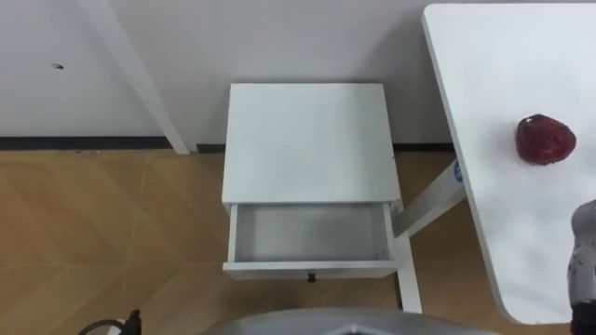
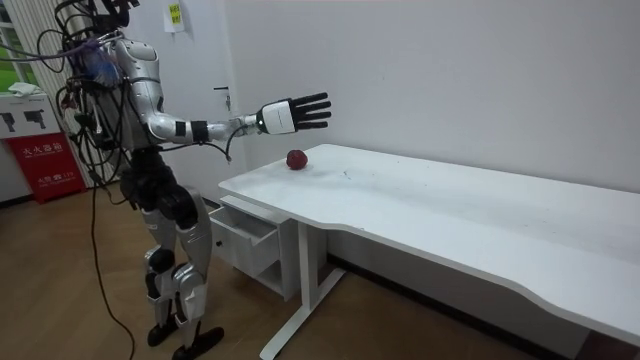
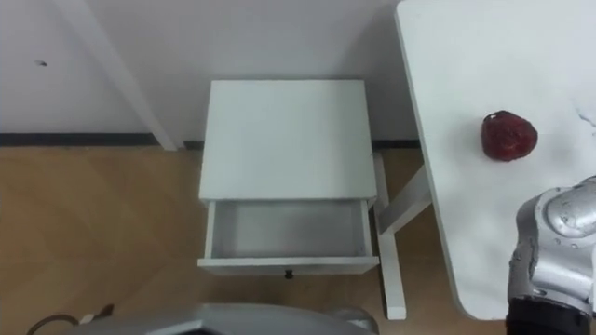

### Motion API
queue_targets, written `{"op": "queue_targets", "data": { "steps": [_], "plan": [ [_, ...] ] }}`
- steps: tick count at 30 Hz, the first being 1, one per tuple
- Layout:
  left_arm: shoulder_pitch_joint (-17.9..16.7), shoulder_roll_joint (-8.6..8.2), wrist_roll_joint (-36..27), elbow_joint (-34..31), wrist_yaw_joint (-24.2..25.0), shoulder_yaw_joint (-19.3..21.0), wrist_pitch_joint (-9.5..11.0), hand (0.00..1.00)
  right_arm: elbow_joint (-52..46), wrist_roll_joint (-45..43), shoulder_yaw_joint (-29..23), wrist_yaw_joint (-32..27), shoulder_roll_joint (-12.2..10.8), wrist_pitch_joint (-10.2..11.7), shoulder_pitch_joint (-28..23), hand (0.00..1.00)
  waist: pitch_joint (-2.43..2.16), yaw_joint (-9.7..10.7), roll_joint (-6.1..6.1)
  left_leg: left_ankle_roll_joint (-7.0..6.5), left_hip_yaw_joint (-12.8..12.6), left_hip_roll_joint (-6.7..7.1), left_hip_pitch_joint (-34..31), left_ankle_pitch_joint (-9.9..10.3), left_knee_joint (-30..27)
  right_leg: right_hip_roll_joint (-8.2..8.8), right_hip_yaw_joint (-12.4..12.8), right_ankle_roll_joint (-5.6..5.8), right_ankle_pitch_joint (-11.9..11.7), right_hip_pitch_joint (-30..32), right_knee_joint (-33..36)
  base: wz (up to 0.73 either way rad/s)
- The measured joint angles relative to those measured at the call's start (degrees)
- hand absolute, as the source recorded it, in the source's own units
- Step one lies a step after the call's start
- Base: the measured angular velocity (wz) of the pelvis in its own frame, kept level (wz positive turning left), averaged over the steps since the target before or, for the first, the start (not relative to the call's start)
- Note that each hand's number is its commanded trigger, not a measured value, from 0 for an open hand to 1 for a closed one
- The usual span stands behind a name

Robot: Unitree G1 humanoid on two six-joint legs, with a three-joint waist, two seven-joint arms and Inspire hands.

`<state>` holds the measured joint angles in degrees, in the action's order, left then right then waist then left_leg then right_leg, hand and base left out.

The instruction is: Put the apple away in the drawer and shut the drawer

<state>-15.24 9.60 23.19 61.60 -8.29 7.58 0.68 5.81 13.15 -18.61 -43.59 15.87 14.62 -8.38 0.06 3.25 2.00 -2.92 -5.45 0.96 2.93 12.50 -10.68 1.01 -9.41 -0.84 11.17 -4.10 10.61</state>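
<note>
1. The apple (image 1: 546,140) lies on the white worktop (image 1: 494,84), near the end where the robot stands
2. The right hand (image 2: 295,112) hangs in the air above the apple, fingers straight and spread, holding nothing
3. The drawer (image 1: 312,271) of the white cabinet (image 1: 307,140) beside the worktop stands pulled out

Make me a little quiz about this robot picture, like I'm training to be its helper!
1. True or false: the drawer stands open.
2. Where is the apple? A: in the drawer. B: on the white table. C: on the floor.
3. Fill in the gap: the right robot hand is held out above the table with its fingers straight, so it is ____.

Key: 1 true. 2 B. 3 open.
</note>
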Motion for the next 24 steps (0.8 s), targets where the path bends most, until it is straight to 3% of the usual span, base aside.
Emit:
{"op": "queue_targets", "data": {
  "steps": [8, 18, 24],
  "plan": [
    [-0.4, 0.07, 0.0, -0.2, 0.0, 0.0, 0.0, 0.00, 1.5, -2.9, 1.8, 7.4, -0.2, -1.0, -2.5, 0.00, 0.30, -0.4, 0.13, 0.01, -0.2, -0.01, 1.4, 0.0, 1.0, -0.01, 0.0, 0.00, 0.0, -1.0, -0.4, 0.00],
    [-0.5, 0.14, 0.0, -0.2, 0.0, 0.0, 0.1, 0.00, 4.7, -5.0, 5.0, 14.3, -0.3, -1.8, -3.8, 0.00, -0.12, -0.6, 1.09, 0.10, -0.2, -0.06, 1.8, -0.1, 1.0, 0.04, 0.2, 0.00, 0.0, -1.6, -1.0, 0.00],
    [-0.5, 0.13, -0.1, -0.2, 0.1, 0.0, 0.1, 0.00, 5.3, -7.2, 6.1, 17.6, -0.3, -2.4, -3.8, 0.00, -0.07, -0.6, 1.60, 0.10, -0.6, -0.06, 2.0, -0.1, 1.0, 0.01, 0.9, -0.02, 0.0, -1.7, -1.0, -0.03]
  ]
}}
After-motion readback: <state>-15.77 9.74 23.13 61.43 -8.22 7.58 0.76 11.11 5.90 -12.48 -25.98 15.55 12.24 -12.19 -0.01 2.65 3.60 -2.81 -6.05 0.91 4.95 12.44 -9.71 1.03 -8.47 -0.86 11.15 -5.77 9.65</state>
